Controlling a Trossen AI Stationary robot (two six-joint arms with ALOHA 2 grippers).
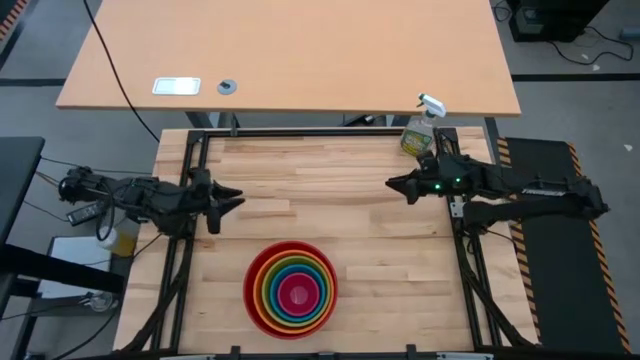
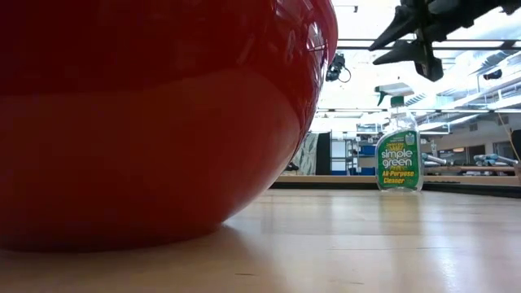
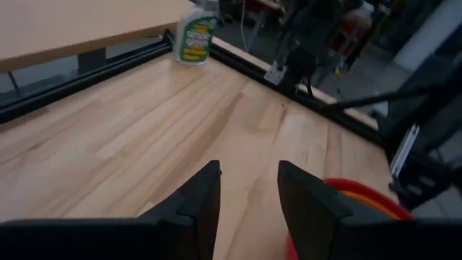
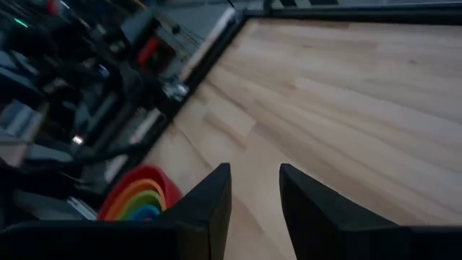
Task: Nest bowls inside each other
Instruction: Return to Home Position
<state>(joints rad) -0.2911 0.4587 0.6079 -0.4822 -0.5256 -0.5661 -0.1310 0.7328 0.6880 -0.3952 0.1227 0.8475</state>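
Several glossy bowls (image 1: 290, 290) sit nested one inside another near the table's front edge, at its middle. Red is the outermost, then orange, yellow, green and blue, with magenta-pink in the centre. The red bowl's (image 2: 146, 122) base rests on the wood. My left gripper (image 1: 232, 198) hovers open over the table's left side, above and left of the stack (image 3: 364, 198). My right gripper (image 1: 392, 183) hovers open over the right side, above and right of the stack (image 4: 141, 191). Nothing is between either gripper's fingers (image 3: 249, 189) (image 4: 254, 186).
A green-labelled spray bottle (image 1: 420, 130) (image 2: 399, 155) stands at the table's far right corner. Black frame rails (image 1: 180, 280) run along the table's sides. A tan desk (image 1: 290, 50) lies beyond the far edge. Bare wood lies between the two grippers.
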